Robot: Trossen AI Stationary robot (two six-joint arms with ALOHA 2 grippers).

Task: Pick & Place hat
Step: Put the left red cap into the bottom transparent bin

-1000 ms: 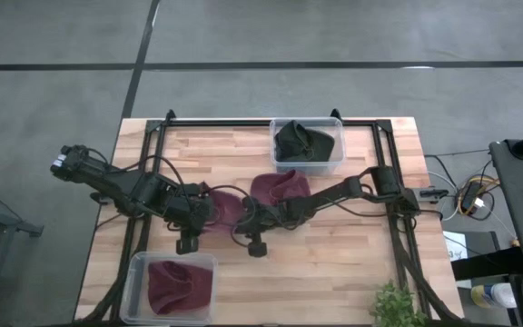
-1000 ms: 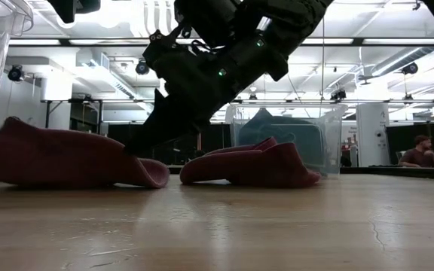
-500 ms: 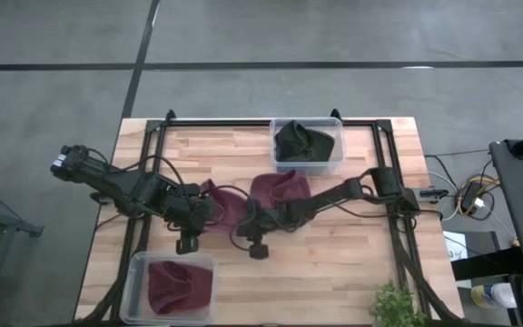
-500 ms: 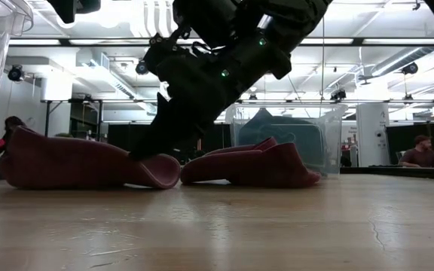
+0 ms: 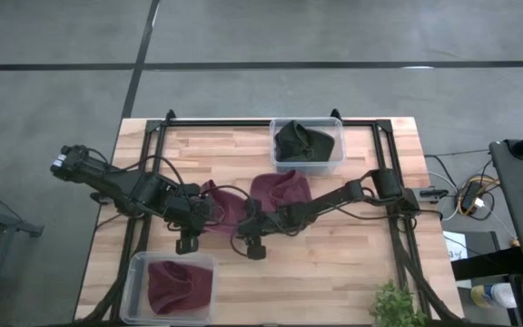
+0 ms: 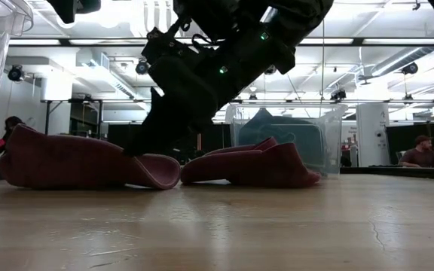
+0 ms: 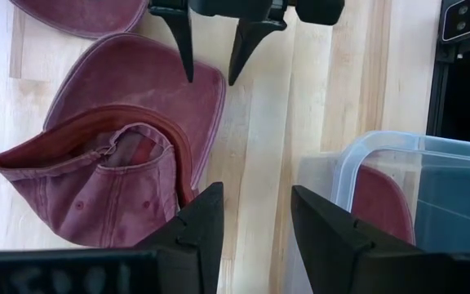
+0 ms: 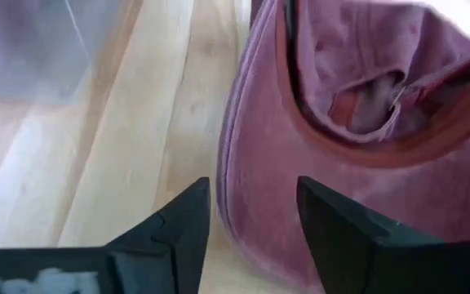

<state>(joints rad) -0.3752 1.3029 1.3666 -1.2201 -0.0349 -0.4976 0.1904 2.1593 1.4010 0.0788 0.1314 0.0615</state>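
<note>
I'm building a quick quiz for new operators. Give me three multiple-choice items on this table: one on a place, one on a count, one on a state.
1. Where is the bin holding the dark hat?
A. far edge
B. near left corner
C. off the table

2. How many maroon hats lie loose on the table?
A. one
B. two
C. four

3. The right pincer is:
A. shut on a hat
B. open
C. out of sight

Answers: 1 A, the bin sits at the far edge. 2 B, one hat beside another. 3 B, its fingers stand apart over the brim.
</note>
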